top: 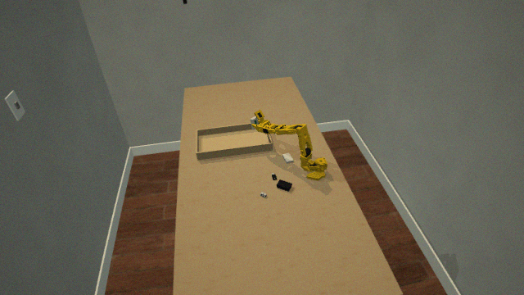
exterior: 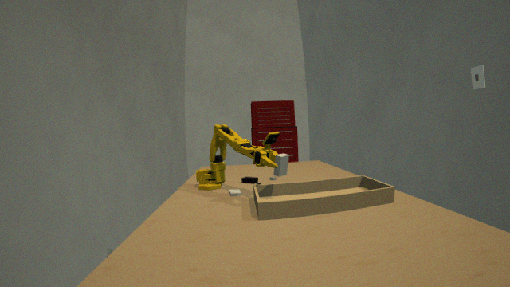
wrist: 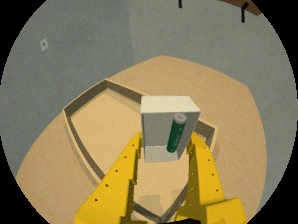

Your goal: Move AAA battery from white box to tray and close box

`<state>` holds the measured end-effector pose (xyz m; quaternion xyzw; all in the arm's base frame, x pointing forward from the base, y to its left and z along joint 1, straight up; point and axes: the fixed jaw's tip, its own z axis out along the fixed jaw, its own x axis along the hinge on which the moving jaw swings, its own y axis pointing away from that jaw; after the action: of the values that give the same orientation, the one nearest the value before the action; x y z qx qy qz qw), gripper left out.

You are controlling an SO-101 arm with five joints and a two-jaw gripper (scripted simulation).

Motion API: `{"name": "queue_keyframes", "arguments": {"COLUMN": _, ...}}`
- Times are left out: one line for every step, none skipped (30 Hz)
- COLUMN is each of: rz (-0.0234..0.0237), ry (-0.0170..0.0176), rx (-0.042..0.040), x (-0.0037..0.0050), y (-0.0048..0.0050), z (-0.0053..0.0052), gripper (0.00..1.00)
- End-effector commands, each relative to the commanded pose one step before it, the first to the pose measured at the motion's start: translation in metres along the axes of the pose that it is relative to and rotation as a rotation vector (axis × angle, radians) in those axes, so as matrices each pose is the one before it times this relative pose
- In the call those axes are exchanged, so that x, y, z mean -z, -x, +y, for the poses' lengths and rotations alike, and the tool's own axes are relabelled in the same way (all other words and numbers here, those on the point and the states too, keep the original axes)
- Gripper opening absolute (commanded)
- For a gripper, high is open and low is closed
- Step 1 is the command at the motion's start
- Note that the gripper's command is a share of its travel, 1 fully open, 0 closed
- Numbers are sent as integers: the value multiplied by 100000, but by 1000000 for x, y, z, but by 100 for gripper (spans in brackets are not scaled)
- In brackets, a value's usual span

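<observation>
Wrist view is showing the gripper (wrist: 166,156) clamping the open white box base (wrist: 168,129) between its yellow fingers, with the green AAA battery (wrist: 177,135) sitting inside it, against the right wall. No lettering on box or battery can be read.

Exterior view is showing the box base (exterior: 281,164) hanging in the air, tipped on its side, just above the near corner of the cardboard tray (exterior: 319,207). The tray is resting on the wooden table (exterior: 279,255).

On the table near the arm's base, the white lid (top: 288,157), a black box (top: 284,185) and two small items (top: 273,176) (top: 264,195) are lying apart from one another.
</observation>
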<state>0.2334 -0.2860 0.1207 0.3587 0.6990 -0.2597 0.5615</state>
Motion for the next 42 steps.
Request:
{"name": "queue_keyframes", "arguments": {"rz": -6276, "ry": -564, "rx": 905, "x": 1433, "y": 12995, "z": -2490, "gripper": 19}}
{"name": "queue_keyframes", "arguments": {"rz": 0, "ry": -25, "rx": 58, "x": -120, "y": -1741, "z": -147, "gripper": 19}}
{"name": "queue_keyframes", "arguments": {"rz": 0, "ry": -24, "rx": 54, "x": -94, "y": -1744, "z": -142, "gripper": 19}}
{"name": "queue_keyframes", "arguments": {"rz": 0, "ry": -24, "rx": 57, "x": -83, "y": -1731, "z": -141, "gripper": 19}}
{"name": "queue_keyframes", "arguments": {"rz": 0, "ry": -24, "rx": 54, "x": -59, "y": -1730, "z": -140, "gripper": 19}}
{"name": "queue_keyframes", "arguments": {"rz": 0, "ry": -24, "rx": 57, "x": -41, "y": -1723, "z": -133, "gripper": 19}}
{"name": "queue_keyframes", "arguments": {"rz": 0, "ry": -24, "rx": 54, "x": -23, "y": -1716, "z": -138, "gripper": 19}}
{"name": "queue_keyframes", "arguments": {"rz": 0, "ry": -24, "rx": 57, "x": -7, "y": -1697, "z": -138, "gripper": 19}}
{"name": "queue_keyframes", "arguments": {"rz": 0, "ry": -24, "rx": 54, "x": 17, "y": -1690, "z": -131, "gripper": 19}}
{"name": "queue_keyframes", "arguments": {"rz": 0, "ry": -24, "rx": 54, "x": 28, "y": -1677, "z": -131, "gripper": 19}}
{"name": "queue_keyframes", "arguments": {"rz": 0, "ry": -24, "rx": 54, "x": 52, "y": -1664, "z": -130, "gripper": 19}}
{"name": "queue_keyframes", "arguments": {"rz": 0, "ry": -24, "rx": 54, "x": 63, "y": -1645, "z": -124, "gripper": 19}}
{"name": "queue_keyframes", "arguments": {"rz": 0, "ry": -24, "rx": 54, "x": 86, "y": -1632, "z": -123, "gripper": 19}}
{"name": "queue_keyframes", "arguments": {"rz": -3, "ry": -24, "rx": 54, "x": 96, "y": -1607, "z": -123, "gripper": 19}}
{"name": "queue_keyframes", "arguments": {"rz": 0, "ry": -21, "rx": 51, "x": 114, "y": -1594, "z": -122, "gripper": 19}}
{"name": "queue_keyframes", "arguments": {"rz": 0, "ry": -24, "rx": 54, "x": 124, "y": -1570, "z": -116, "gripper": 19}}
{"name": "queue_keyframes", "arguments": {"rz": 0, "ry": 0, "rx": 0, "x": 0, "y": 0, "z": 0, "gripper": 19}}
{"name": "queue_keyframes", "arguments": {"rz": 0, "ry": 0, "rx": 0, "x": 0, "y": 0, "z": 0, "gripper": 19}}
{"name": "queue_keyframes", "arguments": {"rz": 2, "ry": -20, "rx": 52, "x": 142, "y": -1549, "z": -115, "gripper": 19}}
{"name": "queue_keyframes", "arguments": {"rz": 0, "ry": -24, "rx": 51, "x": 156, "y": -1525, "z": -116, "gripper": 19}}
{"name": "queue_keyframes", "arguments": {"rz": 0, "ry": -21, "rx": 48, "x": 167, "y": -1500, "z": -109, "gripper": 19}}
{"name": "queue_keyframes", "arguments": {"rz": 0, "ry": -21, "rx": 51, "x": 183, "y": -1475, "z": -109, "gripper": 19}}
{"name": "queue_keyframes", "arguments": {"rz": 0, "ry": -21, "rx": 48, "x": 188, "y": -1451, "z": -103, "gripper": 19}}
{"name": "queue_keyframes", "arguments": {"rz": 0, "ry": -21, "rx": 48, "x": 199, "y": -1427, "z": -103, "gripper": 19}}
{"name": "queue_keyframes", "arguments": {"rz": 0, "ry": -21, "rx": 48, "x": 215, "y": -1396, "z": -102, "gripper": 19}}
{"name": "queue_keyframes", "arguments": {"rz": 0, "ry": -21, "rx": 48, "x": 220, "y": -1371, "z": -96, "gripper": 19}}
{"name": "queue_keyframes", "arguments": {"rz": 0, "ry": -21, "rx": 45, "x": 224, "y": -1341, "z": -96, "gripper": 19}}
{"name": "queue_keyframes", "arguments": {"rz": 0, "ry": -18, "rx": 44, "x": 234, "y": -1310, "z": -90, "gripper": 19}}
{"name": "queue_keyframes", "arguments": {"rz": 0, "ry": -21, "rx": 45, "x": 239, "y": -1280, "z": -90, "gripper": 19}}
{"name": "queue_keyframes", "arguments": {"rz": 0, "ry": -18, "rx": 44, "x": 249, "y": -1250, "z": -90, "gripper": 19}}
{"name": "queue_keyframes", "arguments": {"rz": 0, "ry": -18, "rx": 41, "x": 247, "y": -1220, "z": -84, "gripper": 19}}
{"name": "queue_keyframes", "arguments": {"rz": 0, "ry": -18, "rx": 41, "x": 257, "y": -1183, "z": -84, "gripper": 19}}
{"name": "queue_keyframes", "arguments": {"rz": 0, "ry": -18, "rx": 38, "x": 256, "y": -1153, "z": -78, "gripper": 19}}
{"name": "queue_keyframes", "arguments": {"rz": 0, "ry": 0, "rx": 0, "x": 0, "y": 0, "z": 0, "gripper": 19}}
{"name": "queue_keyframes", "arguments": {"rz": 0, "ry": 0, "rx": 0, "x": 0, "y": 0, "z": 0, "gripper": 19}}
{"name": "queue_keyframes", "arguments": {"rz": -2, "ry": -15, "rx": 42, "x": 253, "y": -1124, "z": -76, "gripper": 19}}
{"name": "queue_keyframes", "arguments": {"rz": 0, "ry": -18, "rx": 38, "x": 260, "y": -1087, "z": -74, "gripper": 19}}
{"name": "queue_keyframes", "arguments": {"rz": 3, "ry": -15, "rx": 35, "x": 259, "y": -1057, "z": -74, "gripper": 19}}
{"name": "queue_keyframes", "arguments": {"rz": 0, "ry": -15, "rx": 38, "x": 263, "y": -1021, "z": -68, "gripper": 19}}
{"name": "queue_keyframes", "arguments": {"rz": 0, "ry": -15, "rx": 35, "x": 255, "y": -985, "z": -68, "gripper": 19}}
{"name": "queue_keyframes", "arguments": {"rz": 0, "ry": -15, "rx": 32, "x": 259, "y": -955, "z": -62, "gripper": 19}}
{"name": "queue_keyframes", "arguments": {"rz": 0, "ry": -15, "rx": 32, "x": 251, "y": -919, "z": -62, "gripper": 19}}
